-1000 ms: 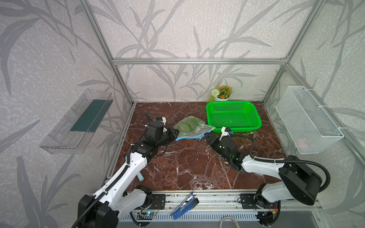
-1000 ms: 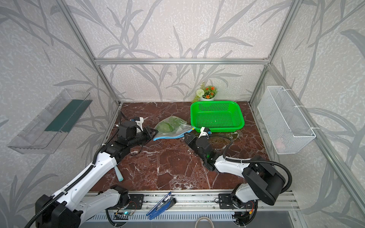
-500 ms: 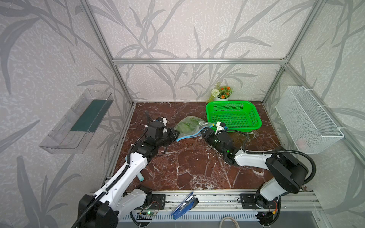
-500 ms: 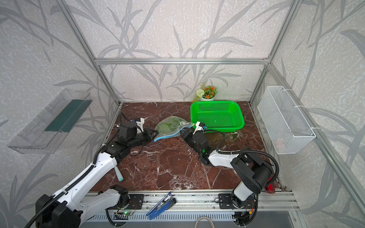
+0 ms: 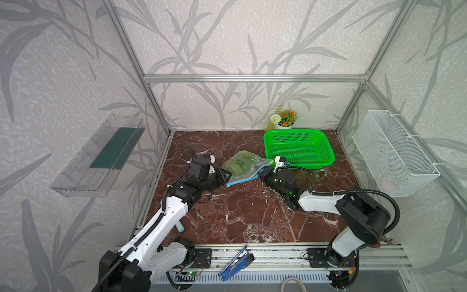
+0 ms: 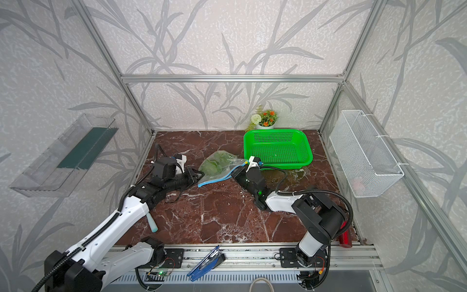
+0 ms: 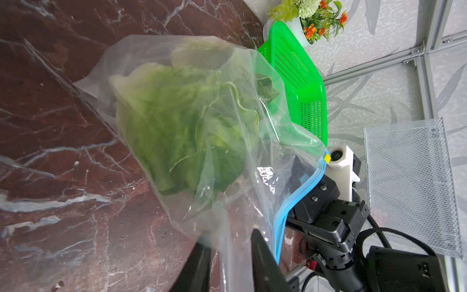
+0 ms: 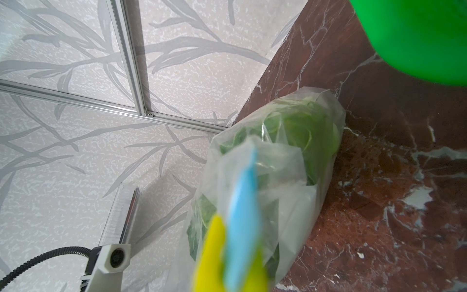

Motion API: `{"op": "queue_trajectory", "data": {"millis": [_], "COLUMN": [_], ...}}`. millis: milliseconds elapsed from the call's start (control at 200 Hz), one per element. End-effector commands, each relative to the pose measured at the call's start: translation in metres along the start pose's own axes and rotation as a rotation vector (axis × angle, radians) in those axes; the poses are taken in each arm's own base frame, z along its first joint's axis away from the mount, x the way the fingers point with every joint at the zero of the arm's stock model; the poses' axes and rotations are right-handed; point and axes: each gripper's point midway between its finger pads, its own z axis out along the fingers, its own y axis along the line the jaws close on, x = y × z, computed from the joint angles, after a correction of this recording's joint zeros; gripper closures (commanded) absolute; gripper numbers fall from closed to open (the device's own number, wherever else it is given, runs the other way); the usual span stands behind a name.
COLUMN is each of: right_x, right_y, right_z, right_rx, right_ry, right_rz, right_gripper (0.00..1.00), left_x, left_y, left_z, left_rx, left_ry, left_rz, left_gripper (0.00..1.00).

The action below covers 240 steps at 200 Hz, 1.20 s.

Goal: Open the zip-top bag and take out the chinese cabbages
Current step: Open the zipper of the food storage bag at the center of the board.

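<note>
- The left tool [image 7: 228, 242] sat at the 8 o'clock corner of the clear, crinkly plastic zip-top bag [image 5: 242, 166]. Its two black fingers [image 7: 262, 263] stood apart, released, and loose film ran between them without being pinched.
- The zip-top bag lay on the dark red marble tabletop [image 5: 252, 215], left of centre and towards the back. From the left tool its bulk lay at about 2 o'clock.
- The crinkled light-green chinese cabbages [image 7: 187, 126] were inside the bag, bunched towards its 11 o'clock side, away from the zip. I could not separate the two heads through the film.
- The blue zip strip [image 7: 298, 199] set the bag's long edge, running from about 8 o'clock near the left tool to about 2 o'clock. I could not tell whether its rails had parted.
- The small yellow slider tab [image 7: 327, 158] sat at the 2 o'clock end of that strip.
- The right tool [image 5: 261, 170] was clenched on the zip edge just beside the slider tab, with the bag's bulk at about 10 o'clock from it. This arm was the nearer one to the slider.
- Judging from this, opening would mean drawing the slider along the strip towards 8 o'clock, and with the left tool released nothing anchored that end.
- The green perforated plastic basket [image 5: 326, 161] stood just beside the right tool, at its 2 o'clock.
</note>
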Motion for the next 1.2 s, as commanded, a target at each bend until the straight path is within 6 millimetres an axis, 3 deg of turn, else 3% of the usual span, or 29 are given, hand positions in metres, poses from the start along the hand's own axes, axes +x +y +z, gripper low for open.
{"op": "queue_trajectory", "data": {"millis": [0, 110, 210, 290, 560, 735, 990, 1195], "right_x": [-0.006, -0.003, -0.002, -0.005, 0.001, 0.0, -0.001, -0.002], "right_y": [0.02, 0.022, 0.037, 0.049, 0.069, 0.071, 0.069, 0.07], "right_z": [-0.005, -0.008, -0.008, -0.005, 0.016, 0.017, 0.011, 0.009], "right_rx": [-0.022, 0.022, -0.014, -0.082, -0.183, -0.175, -0.165, -0.168], "right_ry": [0.007, 0.062, 0.111, 0.155, 0.282, 0.289, 0.278, 0.271], "right_rz": [-0.05, -0.106, -0.129, -0.097, -0.049, -0.047, -0.046, -0.041], "right_gripper": [1.0, 1.0, 1.0, 1.0, 1.0, 1.0, 1.0, 1.0], "left_x": [-0.02, -0.039, -0.044, -0.035, 0.002, 0.026, 0.014, 0.026], "left_y": [-0.013, -0.027, -0.056, -0.082, -0.121, -0.117, -0.087, -0.082], "left_z": [-0.035, -0.055, -0.054, -0.043, -0.013, 0.015, 0.043, 0.052], "left_rx": [-0.056, -0.055, 0.053, 0.173, 0.291, 0.18, -0.037, -0.07], "left_ry": [-0.083, -0.167, -0.155, -0.061, 0.176, 0.273, 0.234, 0.246], "left_rz": [0.146, 0.217, 0.266, 0.338, 0.53, 0.648, 0.669, 0.714], "left_gripper": [0.47, 0.42, 0.41, 0.41, 0.45, 0.46, 0.54, 0.55]}}
